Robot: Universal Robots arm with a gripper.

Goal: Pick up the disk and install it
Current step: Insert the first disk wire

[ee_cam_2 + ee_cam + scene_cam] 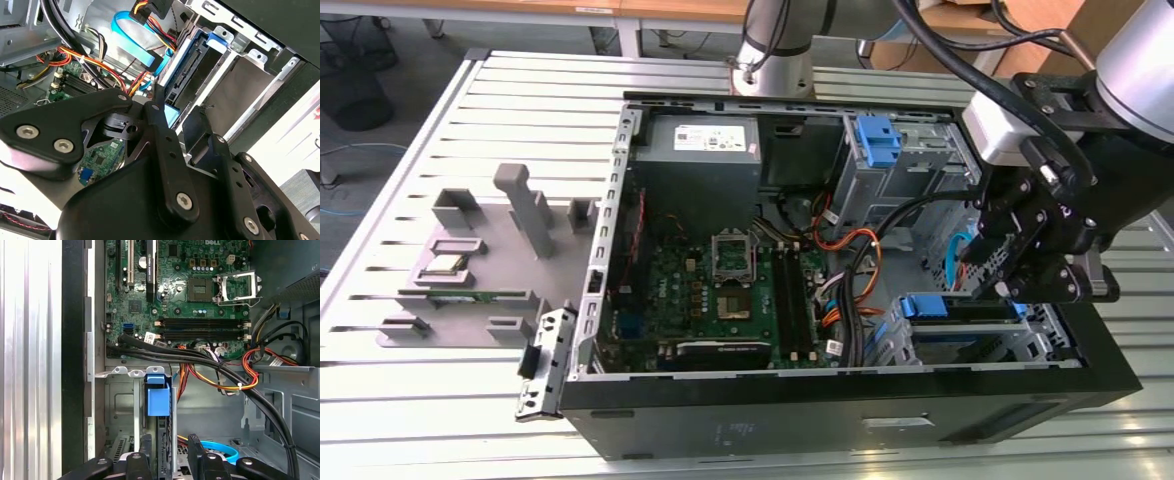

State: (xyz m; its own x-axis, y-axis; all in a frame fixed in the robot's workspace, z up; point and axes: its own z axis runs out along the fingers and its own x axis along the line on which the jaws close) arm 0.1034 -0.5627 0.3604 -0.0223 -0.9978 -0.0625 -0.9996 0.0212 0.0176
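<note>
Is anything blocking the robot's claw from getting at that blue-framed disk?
Nothing visible does. In the first wrist view the gripper hangs right over the disk, fingers open on either side of it. The disk stands on edge in the drive cage. The black cables pass beyond its blue handle, not between.

1. The disk point(941, 306) is a flat dark drive clipped in a blue plastic carrier frame.
2. It stands on edge in a metal bay point(897, 345), at about 4 o'clock inside the open computer case point(854, 425) in the exterior view.
3. In the second wrist view the disk point(195, 75) shows a dark connector edge bordered in blue.
4. In the first wrist view the disk point(158, 401) is seen edge-on, its blue end toward the camera.
</note>
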